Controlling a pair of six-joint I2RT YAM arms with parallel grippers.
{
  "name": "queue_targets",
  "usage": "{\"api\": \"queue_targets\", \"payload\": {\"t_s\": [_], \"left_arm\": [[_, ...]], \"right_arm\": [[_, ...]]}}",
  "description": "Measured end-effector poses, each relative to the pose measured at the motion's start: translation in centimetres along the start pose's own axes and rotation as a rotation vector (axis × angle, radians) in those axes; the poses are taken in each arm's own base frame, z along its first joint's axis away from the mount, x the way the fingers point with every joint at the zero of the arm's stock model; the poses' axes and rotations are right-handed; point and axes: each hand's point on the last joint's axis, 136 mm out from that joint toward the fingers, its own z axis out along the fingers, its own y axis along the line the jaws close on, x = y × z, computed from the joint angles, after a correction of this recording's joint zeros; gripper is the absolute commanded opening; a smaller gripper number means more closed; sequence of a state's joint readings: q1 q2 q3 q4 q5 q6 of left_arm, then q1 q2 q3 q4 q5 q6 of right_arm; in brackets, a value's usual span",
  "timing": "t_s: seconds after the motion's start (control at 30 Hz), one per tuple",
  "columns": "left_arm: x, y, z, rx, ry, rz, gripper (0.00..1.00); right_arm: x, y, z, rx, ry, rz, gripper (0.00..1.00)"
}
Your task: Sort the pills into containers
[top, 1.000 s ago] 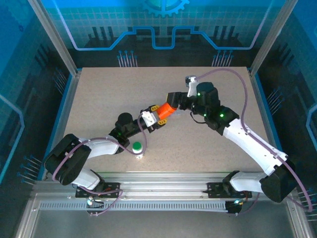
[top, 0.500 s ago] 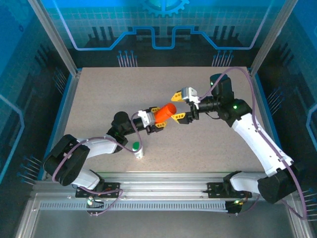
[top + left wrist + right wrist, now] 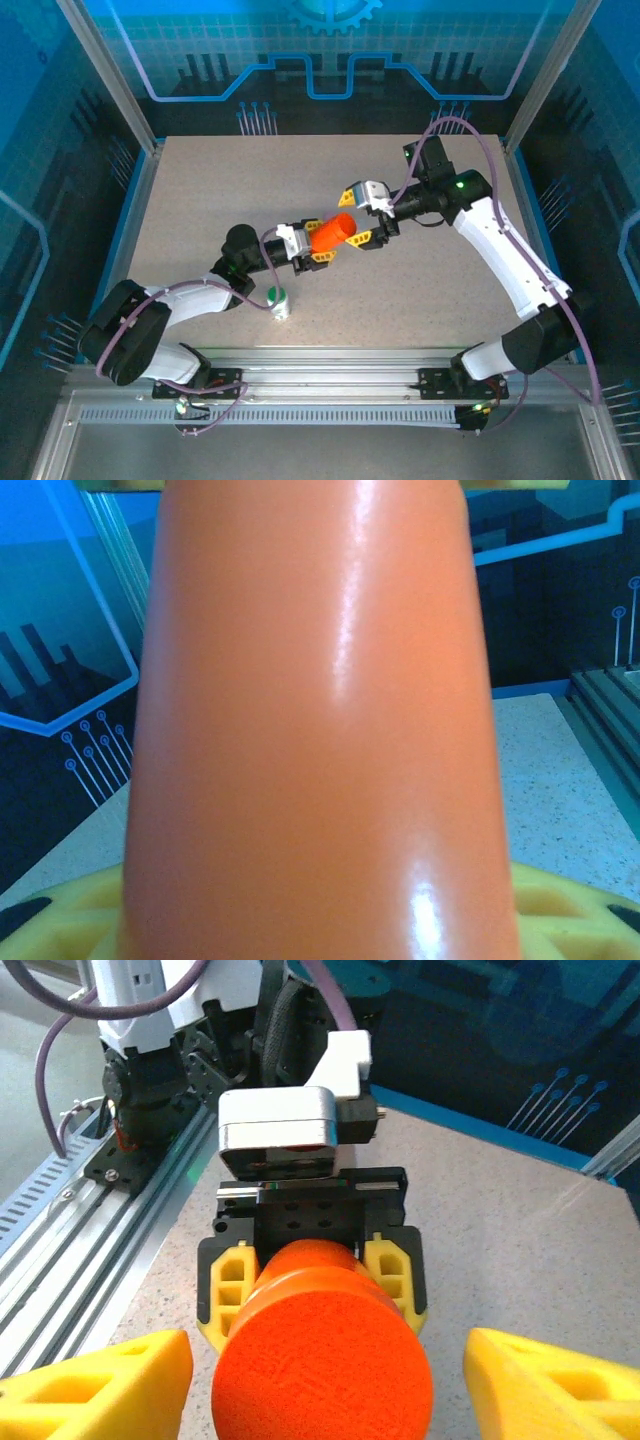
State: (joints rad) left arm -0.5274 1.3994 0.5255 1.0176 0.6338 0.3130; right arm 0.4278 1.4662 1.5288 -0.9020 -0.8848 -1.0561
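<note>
Gripping orange bottle [image 3: 335, 230] in left hand [image 3: 322, 241], far end hidden. Spread wide with right hand [image 3: 358, 215] either side of cap end, finger bases cut off in wrist view.

Over the middle of the counter [image 3: 200, 190], the cylindrical bottle [image 3: 331, 233] lies in the left tool [image 3: 320, 240]. The right tool [image 3: 357, 217] straddles its right end, apart. The capped bottle [image 3: 278, 299] stands nearer, leftward.
</note>
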Motion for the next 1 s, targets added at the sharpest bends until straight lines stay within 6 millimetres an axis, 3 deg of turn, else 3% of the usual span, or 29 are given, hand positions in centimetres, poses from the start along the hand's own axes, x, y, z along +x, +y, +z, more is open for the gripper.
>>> {"api": "queue_targets", "payload": {"t_s": [0.2, 0.4, 0.53, 0.77, 0.93, 1.0], "left_arm": [[0.3, -0.1, 0.0, 0.006, 0.012, -0.01, 0.0], [0.7, -0.3, 0.0, 0.014, 0.027, -0.023, 0.0], [1.4, -0.3, -0.2, 0.018, 0.051, -0.045, 0.0], [2.5, 0.1, -0.4, -0.008, 0.093, -0.077, 0.0], [3.2, 0.9, -0.4, -0.054, 0.119, -0.086, 0.0], [3.3, 1.1, -0.4, -0.063, 0.121, -0.084, 0.0]], "right_arm": [[0.1, 0.1, 0.1, -0.006, 0.034, -0.009, 0.51], [0.6, 0.1, 0.3, -0.001, 0.066, 0.02, 0.5], [1.2, -0.1, 0.7, 0.02, 0.078, 0.066, 0.34], [2.1, -1.6, 1.5, 0.119, 0.084, 0.356, 0.24], [3.7, -3.9, 1.7, 0.278, 0.1, 0.67, 0.23], [4.8, -4.5, 1.7, 0.343, 0.099, 0.779, 0.28]]}}
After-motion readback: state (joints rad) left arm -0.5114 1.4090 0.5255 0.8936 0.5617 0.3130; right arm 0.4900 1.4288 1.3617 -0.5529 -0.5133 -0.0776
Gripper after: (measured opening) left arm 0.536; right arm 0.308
